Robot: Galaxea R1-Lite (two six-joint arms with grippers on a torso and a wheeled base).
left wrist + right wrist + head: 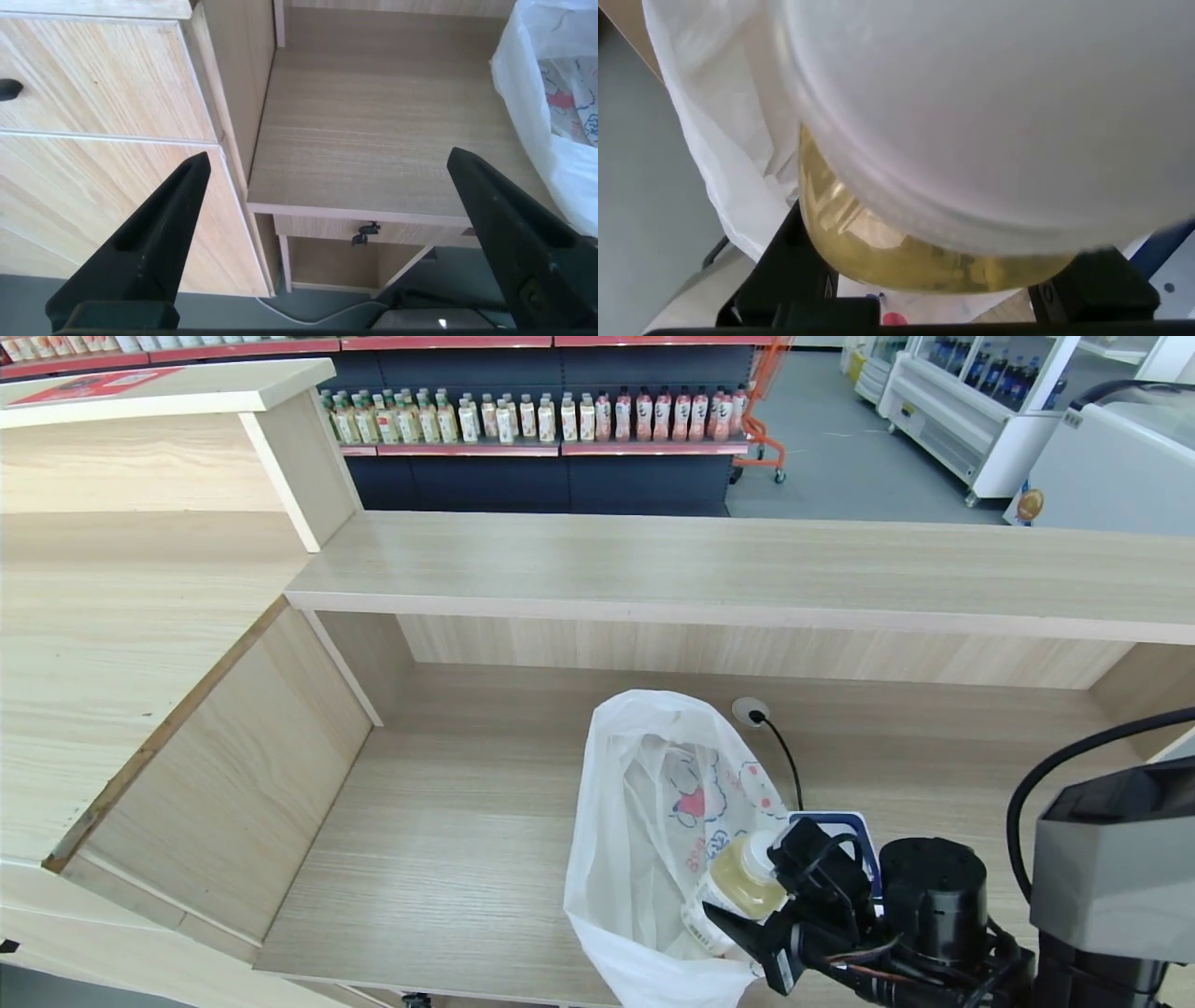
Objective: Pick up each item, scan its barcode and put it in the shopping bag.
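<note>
A white plastic shopping bag stands open on the lower wooden counter. A bottle of pale yellow drink with a white cap is tilted at the bag's right edge, its lower part inside the bag mouth. My right gripper is shut on the bottle near its neck. In the right wrist view the bottle's white cap looms close, with the yellow liquid below it and the bag beside it. My left gripper is open with nothing between its fingers, off the counter's left front corner.
A blue-rimmed device sits behind my right gripper, with a black cable running to a port in the counter. A raised counter ledge spans the back. A wooden side panel closes the left. Shelves of bottles stand beyond.
</note>
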